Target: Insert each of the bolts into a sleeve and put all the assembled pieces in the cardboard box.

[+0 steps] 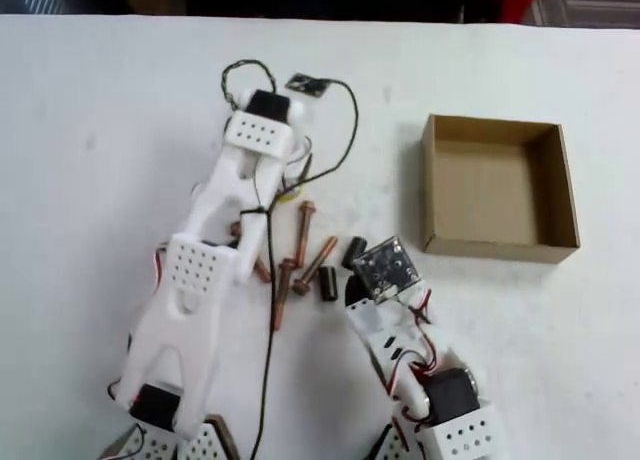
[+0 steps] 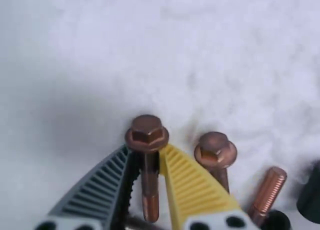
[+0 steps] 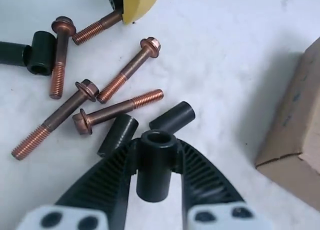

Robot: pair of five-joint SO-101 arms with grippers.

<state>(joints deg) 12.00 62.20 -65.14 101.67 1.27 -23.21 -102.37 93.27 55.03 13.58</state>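
The left pincer [image 2: 146, 151] pinches a copper bolt [image 2: 146, 133] by its shank, while the right pincer [image 3: 157, 146] clamps a black sleeve [image 3: 156, 176], the cardboard box [image 3: 295, 140] standing nearby on the worktop [image 2: 150, 50].

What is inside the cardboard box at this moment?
In the high view, the cardboard box holds nothing that I can see: its brown floor is bare. Its near wall hides a thin strip of the floor behind it, so that strip cannot be checked.
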